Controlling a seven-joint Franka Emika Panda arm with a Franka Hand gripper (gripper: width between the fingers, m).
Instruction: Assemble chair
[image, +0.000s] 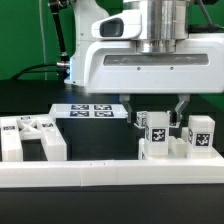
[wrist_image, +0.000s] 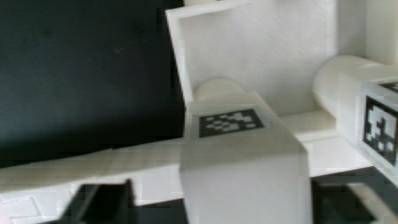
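Note:
My gripper (image: 158, 118) hangs over the chair parts at the exterior view's right. Its fingers (image: 136, 112) stand apart on either side of a white post with a tag (image: 157, 132). In the wrist view this post (wrist_image: 228, 122) runs between the two dark fingers (wrist_image: 111, 196), with a gap showing on each side. A second tagged post (image: 200, 135) stands to its right and also shows in the wrist view (wrist_image: 377, 120). Both sit on a low white piece (image: 168, 153). A flat white slab (wrist_image: 249, 45) lies beyond the post.
Another chunky white chair part with tags (image: 30, 138) lies at the exterior view's left. The marker board (image: 90, 110) lies behind it on the black table. A long plain white rail (image: 100, 176) runs along the front, and also shows in the wrist view (wrist_image: 80, 168).

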